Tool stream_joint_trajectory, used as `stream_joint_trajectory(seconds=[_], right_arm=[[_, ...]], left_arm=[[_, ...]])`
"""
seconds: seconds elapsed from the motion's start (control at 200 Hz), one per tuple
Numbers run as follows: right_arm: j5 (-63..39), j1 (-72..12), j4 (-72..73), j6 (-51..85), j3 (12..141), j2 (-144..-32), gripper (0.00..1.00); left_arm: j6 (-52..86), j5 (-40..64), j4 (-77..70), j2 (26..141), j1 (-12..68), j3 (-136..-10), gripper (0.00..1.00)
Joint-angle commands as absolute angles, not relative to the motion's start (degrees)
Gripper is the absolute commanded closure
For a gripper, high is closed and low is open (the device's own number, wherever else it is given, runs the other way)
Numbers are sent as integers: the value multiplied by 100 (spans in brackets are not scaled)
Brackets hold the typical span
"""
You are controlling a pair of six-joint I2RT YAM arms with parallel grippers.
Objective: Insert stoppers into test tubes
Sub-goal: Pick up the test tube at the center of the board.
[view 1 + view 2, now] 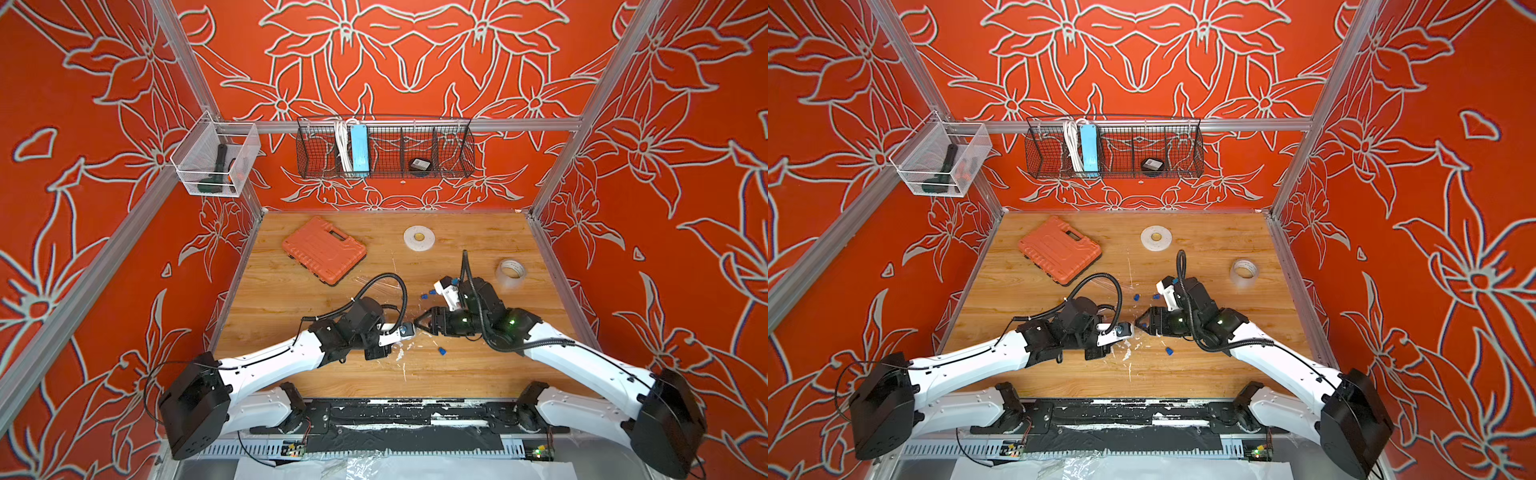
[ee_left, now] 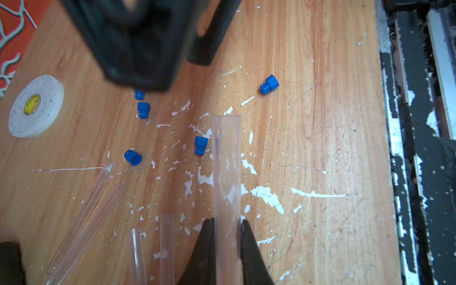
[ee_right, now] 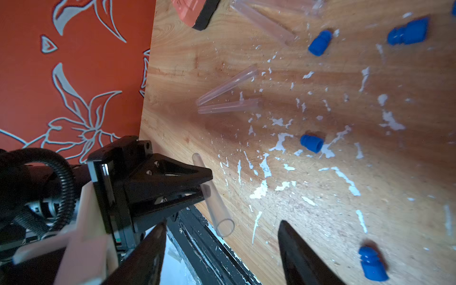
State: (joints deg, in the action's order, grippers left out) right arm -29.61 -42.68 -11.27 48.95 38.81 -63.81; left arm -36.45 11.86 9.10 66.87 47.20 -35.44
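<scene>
The left claw (image 2: 227,222) is clamped on one long clear plastic test tube (image 2: 227,160). It holds the tube over the middle of the paint-flecked wooden counter (image 2: 320,123), with the open mouth pointing at the right claw (image 3: 222,223). The right claw's jaws stand apart just off that mouth, gripping nothing. Four more clear tubes (image 2: 85,214) lie flat on the counter, on the left-edge side of its centre. Five small bright blue plastic stoppers (image 2: 201,145) lie loose around the counter's centre. One of them (image 1: 441,351) sits nearer the front edge.
</scene>
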Motion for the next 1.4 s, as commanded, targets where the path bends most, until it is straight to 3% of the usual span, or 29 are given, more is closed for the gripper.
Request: stream_joint_trajectory(seconds=[0.0, 0.53, 1.056, 1.396], right_arm=[[-2796, -4435, -704, 5266, 3883, -6558, 32], [-2743, -4834, -325, 5489, 3718, -6925, 58], [-2830, -4892, -158, 5490, 3762, -7102, 64], [-2923, -4887, -86, 5489, 3753, -7155, 78]], left_arm=[[-3735, 1395, 795, 6576, 4715, -3489, 88], [-3638, 1156, 608, 6498, 4711, -3456, 88], [-3640, 1045, 502, 6483, 4711, -3427, 89], [-3656, 951, 467, 6478, 4711, -3410, 88]])
